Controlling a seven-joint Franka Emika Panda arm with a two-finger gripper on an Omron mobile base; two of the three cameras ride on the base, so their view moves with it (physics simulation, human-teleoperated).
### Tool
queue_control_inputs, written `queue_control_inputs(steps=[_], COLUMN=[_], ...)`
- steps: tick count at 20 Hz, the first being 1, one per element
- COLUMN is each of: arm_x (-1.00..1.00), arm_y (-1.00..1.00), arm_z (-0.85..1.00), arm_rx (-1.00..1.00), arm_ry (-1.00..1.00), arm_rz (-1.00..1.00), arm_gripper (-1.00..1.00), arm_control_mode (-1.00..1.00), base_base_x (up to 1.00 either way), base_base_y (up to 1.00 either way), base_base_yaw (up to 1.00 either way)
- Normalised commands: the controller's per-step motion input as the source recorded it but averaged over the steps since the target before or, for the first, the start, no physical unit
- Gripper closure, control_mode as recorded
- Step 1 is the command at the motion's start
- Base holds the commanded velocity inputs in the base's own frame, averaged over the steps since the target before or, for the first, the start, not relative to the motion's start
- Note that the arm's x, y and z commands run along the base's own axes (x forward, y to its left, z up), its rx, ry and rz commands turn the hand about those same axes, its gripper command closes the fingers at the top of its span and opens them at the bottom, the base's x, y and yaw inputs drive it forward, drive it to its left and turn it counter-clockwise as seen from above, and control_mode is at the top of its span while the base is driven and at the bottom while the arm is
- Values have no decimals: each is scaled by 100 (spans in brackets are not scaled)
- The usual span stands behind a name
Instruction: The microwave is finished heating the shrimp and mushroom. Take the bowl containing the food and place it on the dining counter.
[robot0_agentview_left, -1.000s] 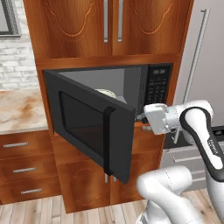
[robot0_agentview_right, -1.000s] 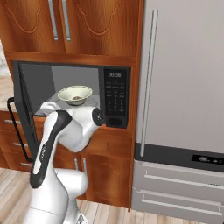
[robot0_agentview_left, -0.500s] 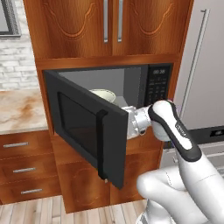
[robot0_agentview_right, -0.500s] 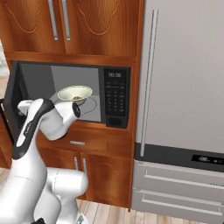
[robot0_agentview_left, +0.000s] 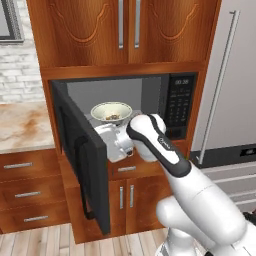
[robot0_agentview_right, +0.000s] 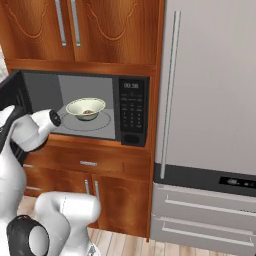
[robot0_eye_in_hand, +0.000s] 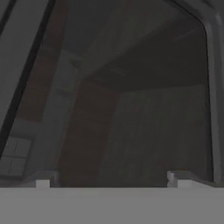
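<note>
The black microwave (robot0_agentview_left: 177, 107) (robot0_agentview_right: 132, 110) stands open, its dark glass door (robot0_agentview_left: 82, 160) swung out to the left. On its grey floor sits the pale cream-green bowl (robot0_agentview_left: 111, 111) (robot0_agentview_right: 86, 108), upright, with small brownish food bits (robot0_agentview_left: 114, 117) (robot0_agentview_right: 88, 111) in it. My white hand (robot0_agentview_left: 114, 142) is below and in front of the bowl, at the door's inner side, pointing left. In the hand view my gripper (robot0_eye_in_hand: 111, 180) is open, its fingertips (robot0_eye_in_hand: 43, 181) wide apart with nothing between them, close to the dark door glass. The dining counter is out of view.
A tall steel fridge (robot0_agentview_left: 227, 75) (robot0_agentview_right: 210, 85) stands right of the microwave. Wood cabinets (robot0_agentview_left: 125, 30) hang above, cabinet doors and a drawer (robot0_agentview_right: 90, 162) below. A marbled counter (robot0_agentview_left: 20, 125) over drawers lies to the left, beyond the door.
My arm has swung left across the microwave front with the hand against the door, and the door now stands wider open. The bowl has stayed in place.
</note>
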Motion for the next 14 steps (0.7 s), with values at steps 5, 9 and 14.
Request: queue_control_inputs(steps=[5, 9, 14], arm_x=[16, 18, 6], arm_y=[31, -100, -100], arm_z=[-7, 9, 35], arm_rx=[-6, 0, 0], arm_ry=[1, 0, 5], arm_rz=[0, -38, -45], arm_gripper=[-100, -100, -100], arm_control_mode=[-100, -100, -100], base_base_x=[0, 0, 0], base_base_y=[0, 0, 0], base_base_yaw=[0, 0, 0])
